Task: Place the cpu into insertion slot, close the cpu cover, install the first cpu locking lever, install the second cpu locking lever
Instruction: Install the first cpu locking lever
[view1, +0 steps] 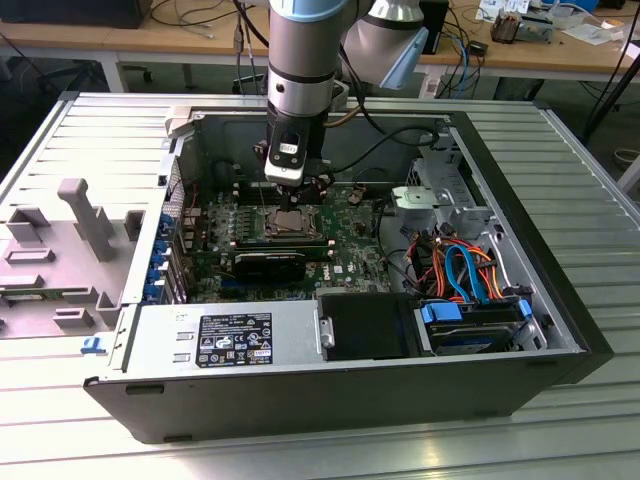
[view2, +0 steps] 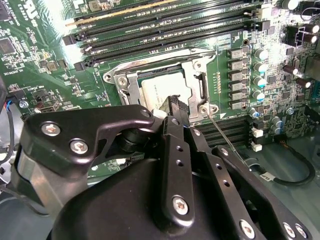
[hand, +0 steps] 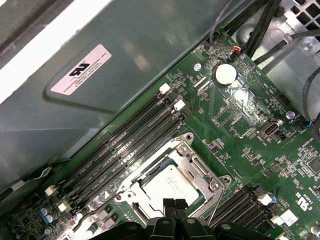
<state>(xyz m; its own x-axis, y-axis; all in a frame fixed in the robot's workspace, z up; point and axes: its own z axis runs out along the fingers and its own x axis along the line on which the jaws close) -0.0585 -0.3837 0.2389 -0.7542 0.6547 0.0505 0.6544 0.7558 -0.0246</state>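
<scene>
cpu (hand: 169, 186): seated in insertion slot (view2: 120, 82), 6 o'clock of gripper (view1: 303, 193), exterior view.
gripper: fingertips (hand: 167, 204) clenched together, empty, over cpu edge.
cpu cover (view2: 199, 82): lowered flat, framing cpu.
motherboard (view1: 350, 215): green, inside open computer case (view1: 350, 405).

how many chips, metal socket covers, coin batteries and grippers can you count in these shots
chip: 1
metal socket cover: 1
coin battery: 1
gripper: 1
total: 4
</scene>
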